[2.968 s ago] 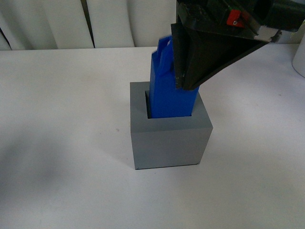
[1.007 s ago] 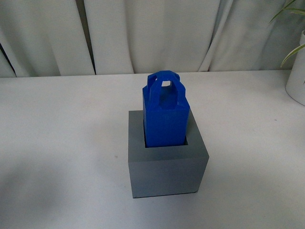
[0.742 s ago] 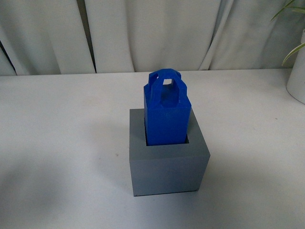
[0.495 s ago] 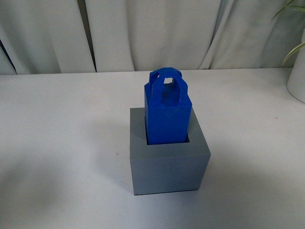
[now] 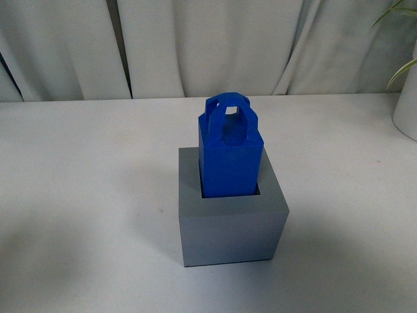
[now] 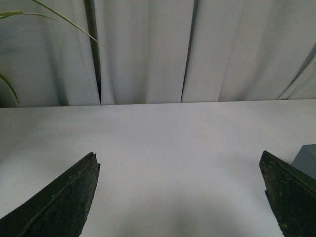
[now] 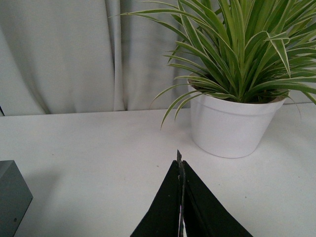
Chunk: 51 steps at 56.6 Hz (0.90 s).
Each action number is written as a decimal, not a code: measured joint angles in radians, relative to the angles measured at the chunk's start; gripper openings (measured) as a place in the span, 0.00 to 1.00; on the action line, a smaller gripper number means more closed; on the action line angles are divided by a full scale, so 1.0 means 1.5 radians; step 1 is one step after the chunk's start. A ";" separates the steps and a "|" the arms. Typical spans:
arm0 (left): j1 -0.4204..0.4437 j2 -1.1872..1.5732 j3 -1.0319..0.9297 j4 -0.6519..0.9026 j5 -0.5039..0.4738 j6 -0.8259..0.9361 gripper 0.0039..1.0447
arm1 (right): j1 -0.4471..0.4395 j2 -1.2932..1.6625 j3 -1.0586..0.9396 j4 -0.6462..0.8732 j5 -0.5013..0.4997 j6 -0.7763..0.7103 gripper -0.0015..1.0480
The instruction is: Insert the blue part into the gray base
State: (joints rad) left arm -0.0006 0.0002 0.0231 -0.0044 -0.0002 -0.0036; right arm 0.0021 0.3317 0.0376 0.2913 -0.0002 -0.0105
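Left jaws spread wide, right jaws pressed together, both empty and away from the work. Blue part (image 5: 229,156) standing upright in gray base (image 5: 231,222) on white counter (image 5: 85,195) (task apparently finished, depth uncertain).

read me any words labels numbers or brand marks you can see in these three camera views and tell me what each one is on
None: no view shows readable text.
Blue part: plain, no marking.
Gray base: plain faces, no label.
White plant pot: blank, no print.
Left pincer and right pincer: bare black fingers, nothing written.
Table and curtain: unmarked.
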 joint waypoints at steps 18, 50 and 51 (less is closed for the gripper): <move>0.000 0.000 0.000 0.000 0.000 0.000 0.94 | 0.000 -0.063 -0.022 -0.033 -0.001 0.000 0.02; 0.000 0.000 0.000 0.000 0.000 0.000 0.94 | 0.000 -0.218 -0.021 -0.193 -0.001 0.000 0.32; 0.000 0.000 0.000 0.000 0.000 0.000 0.94 | 0.000 -0.218 -0.021 -0.193 -0.001 0.000 0.35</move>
State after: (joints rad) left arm -0.0006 0.0006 0.0231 -0.0044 -0.0002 -0.0040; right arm 0.0021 0.0040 0.0059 0.0021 -0.0021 -0.0109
